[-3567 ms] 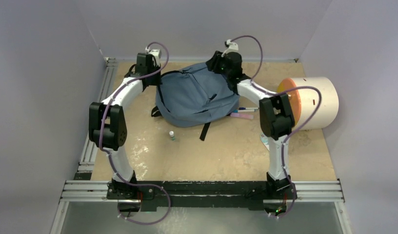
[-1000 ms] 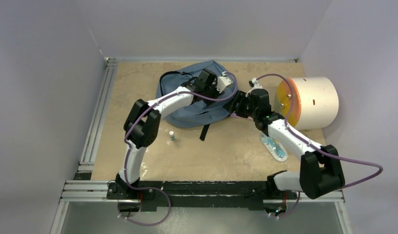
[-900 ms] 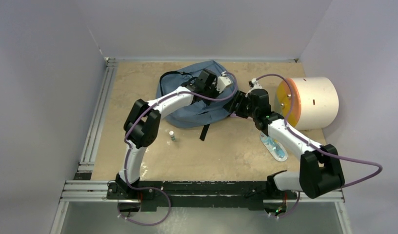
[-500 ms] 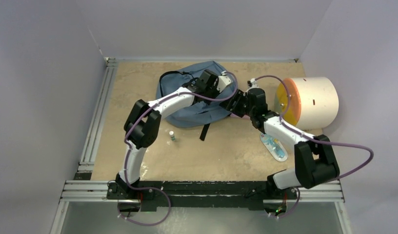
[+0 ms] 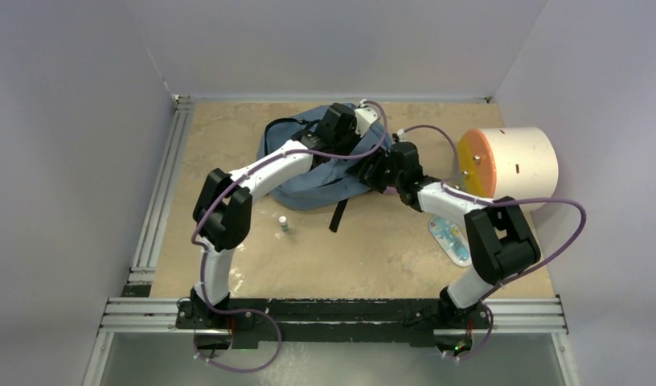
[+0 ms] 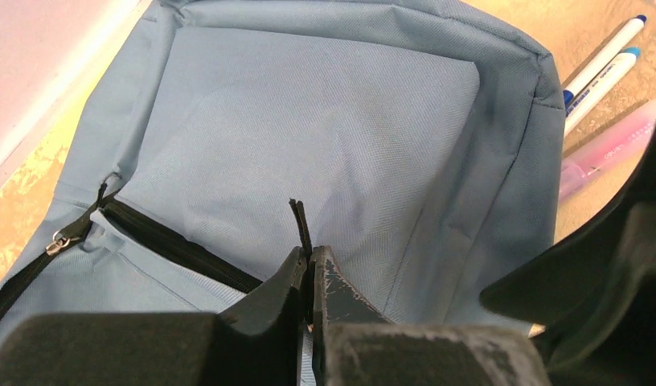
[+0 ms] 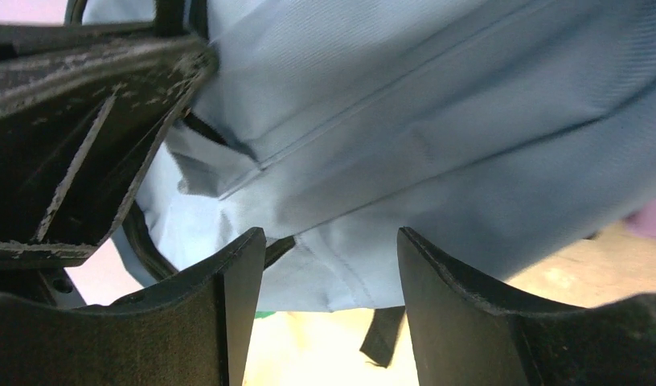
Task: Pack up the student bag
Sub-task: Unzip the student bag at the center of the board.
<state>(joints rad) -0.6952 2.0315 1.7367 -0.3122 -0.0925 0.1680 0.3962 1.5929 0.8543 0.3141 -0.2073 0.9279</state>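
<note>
The student bag (image 5: 305, 186) is a grey-blue backpack lying flat at the back of the table. My left gripper (image 5: 350, 146) reaches over it and is shut on a thin black zipper pull (image 6: 299, 221); its jaws (image 6: 310, 253) are pressed together on the cord. A dark, partly open zipper (image 6: 172, 245) runs to the left of it across the bag (image 6: 309, 121). My right gripper (image 5: 371, 167) is open at the bag's right edge. Its fingers (image 7: 329, 249) straddle a fold of the bag's fabric (image 7: 437, 104) without pinching it.
A white cylinder with an orange face (image 5: 514, 165) lies at the right. Two pens (image 6: 606, 56) and a pink case (image 6: 610, 145) lie beside the bag's right side. A small bottle (image 5: 284, 223), a black strap (image 5: 338, 215) and a flat packet (image 5: 452, 240) lie in front.
My left gripper has shut on the zipper pull and shifted slightly toward the back. The right arm has swung left, bringing its open gripper in against the bag's right edge.
</note>
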